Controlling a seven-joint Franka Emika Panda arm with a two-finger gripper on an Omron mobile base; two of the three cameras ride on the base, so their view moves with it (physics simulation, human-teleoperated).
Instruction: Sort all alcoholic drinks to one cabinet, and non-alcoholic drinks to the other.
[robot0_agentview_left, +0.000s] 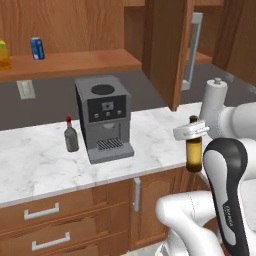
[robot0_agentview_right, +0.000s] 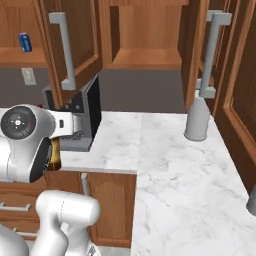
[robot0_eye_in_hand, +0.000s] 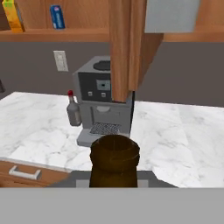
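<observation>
End effector clamped on beer bottle, upright, long axis vertical, above near bench edge. Soda can and juice carton on far-left shelf; grey bottle left of coffee machine. Open right cabinet far, up-right.

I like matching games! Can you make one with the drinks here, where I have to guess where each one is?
Things:
1. blue can
2. juice carton
3. grey bottle
4. brown bottle

Places:
A. on the counter, just left of the coffee machine
B. held up in the gripper
C. at the far left edge of the cabinet shelf
D. on the cabinet shelf, right of the carton

Right pairs: 1-D, 2-C, 3-A, 4-B
</observation>
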